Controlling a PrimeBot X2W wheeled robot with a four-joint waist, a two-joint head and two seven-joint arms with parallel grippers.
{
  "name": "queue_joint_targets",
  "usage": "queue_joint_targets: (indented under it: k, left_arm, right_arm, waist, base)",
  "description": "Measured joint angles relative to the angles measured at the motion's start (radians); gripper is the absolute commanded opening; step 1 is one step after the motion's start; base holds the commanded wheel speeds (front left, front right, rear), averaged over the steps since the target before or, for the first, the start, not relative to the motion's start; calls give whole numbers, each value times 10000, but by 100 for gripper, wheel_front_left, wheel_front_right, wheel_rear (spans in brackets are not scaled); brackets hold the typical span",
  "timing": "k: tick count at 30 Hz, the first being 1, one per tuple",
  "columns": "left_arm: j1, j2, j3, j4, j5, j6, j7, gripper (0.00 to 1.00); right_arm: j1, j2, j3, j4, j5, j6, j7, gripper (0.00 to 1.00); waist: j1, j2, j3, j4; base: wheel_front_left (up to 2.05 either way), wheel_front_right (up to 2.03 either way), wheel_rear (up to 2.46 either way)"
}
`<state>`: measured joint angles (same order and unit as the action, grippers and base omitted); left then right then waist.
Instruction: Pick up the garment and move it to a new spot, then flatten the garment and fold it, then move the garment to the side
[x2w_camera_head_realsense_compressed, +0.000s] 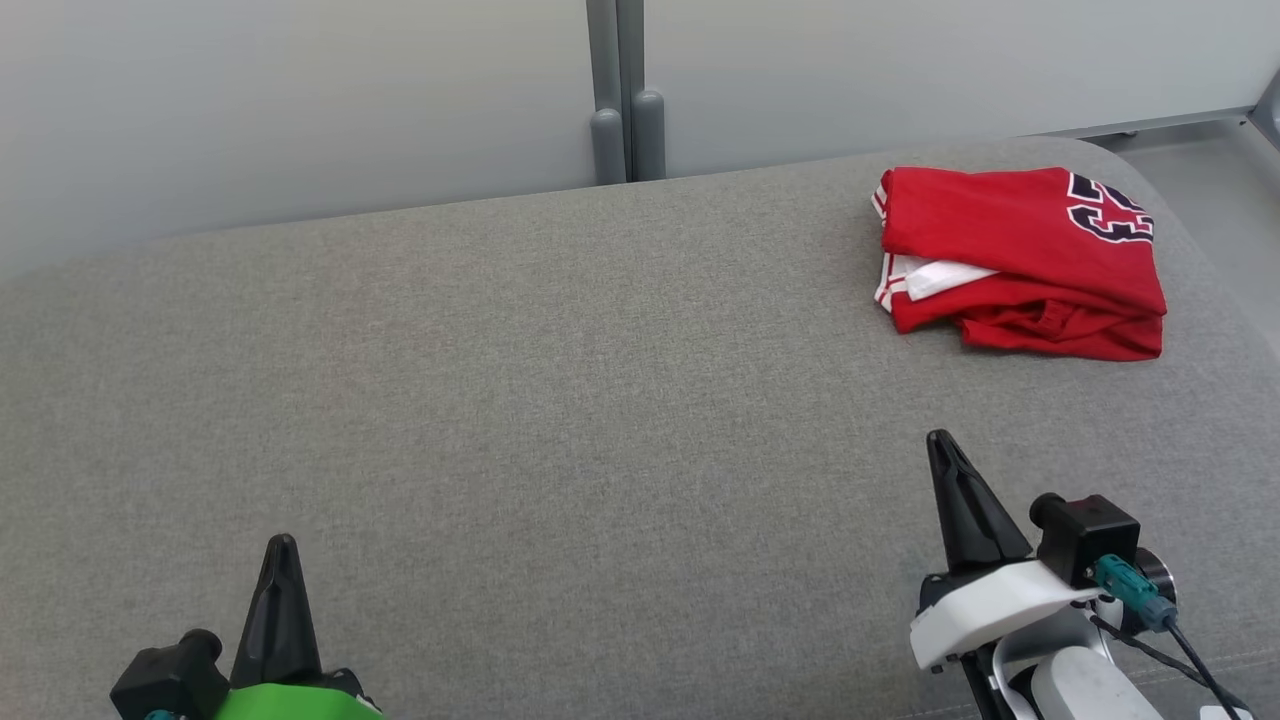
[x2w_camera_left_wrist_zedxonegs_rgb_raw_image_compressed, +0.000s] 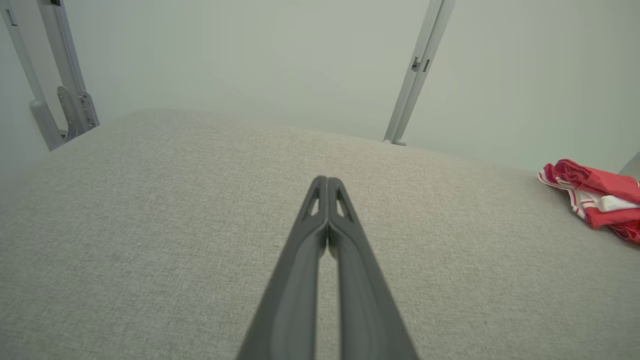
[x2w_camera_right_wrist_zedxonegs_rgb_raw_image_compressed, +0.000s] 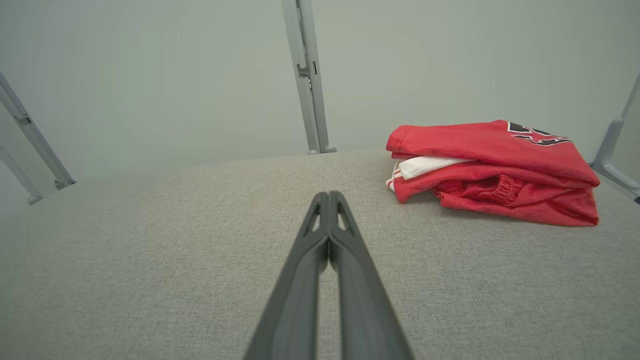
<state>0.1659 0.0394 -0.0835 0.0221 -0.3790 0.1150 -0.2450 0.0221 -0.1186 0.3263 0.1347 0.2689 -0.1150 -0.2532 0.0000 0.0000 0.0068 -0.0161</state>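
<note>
Right gripper (x2w_camera_head_realsense_compressed: 941, 448) and left gripper (x2w_camera_head_realsense_compressed: 281, 548) pinched together, empty, well apart from garment (x2w_camera_head_realsense_compressed: 1010, 235); looks soft, light, floppy, so grip through layers at white-trimmed edge.

A grey fabric surface (x2w_camera_head_realsense_compressed: 560, 400) spreads across the lower and middle frame; behind it stands a pale wall (x2w_camera_head_realsense_compressed: 250, 100); twin grey posts (x2w_camera_head_realsense_compressed: 627, 110) rise at top centre; a grey rail (x2w_camera_head_realsense_compressed: 1150, 123) runs along the upper right; in the left wrist view a metal bracket (x2w_camera_left_wrist_zedxonegs_rgb_raw_image_compressed: 75, 107) sits at the upper left.
</note>
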Motion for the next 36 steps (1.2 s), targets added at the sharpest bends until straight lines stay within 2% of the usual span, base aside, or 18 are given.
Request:
queue_joint_targets:
  k: [9, 36]
  left_arm:
    - [1, 0, -63, -105, -1312, -12, 171, 0]
    - [-288, 96, 330, 10, -4895, -217, 1053, 0]
  right_arm:
    - [130, 100, -119, -284, 1310, 171, 40, 0]
    - [71, 148, -1333, -339, 5428, 267, 928, 0]
  waist:
    - [0, 0, 13, 15]
    - [0, 0, 7, 62]
  base:
    - [0, 0, 0]
    - [0, 0, 0]
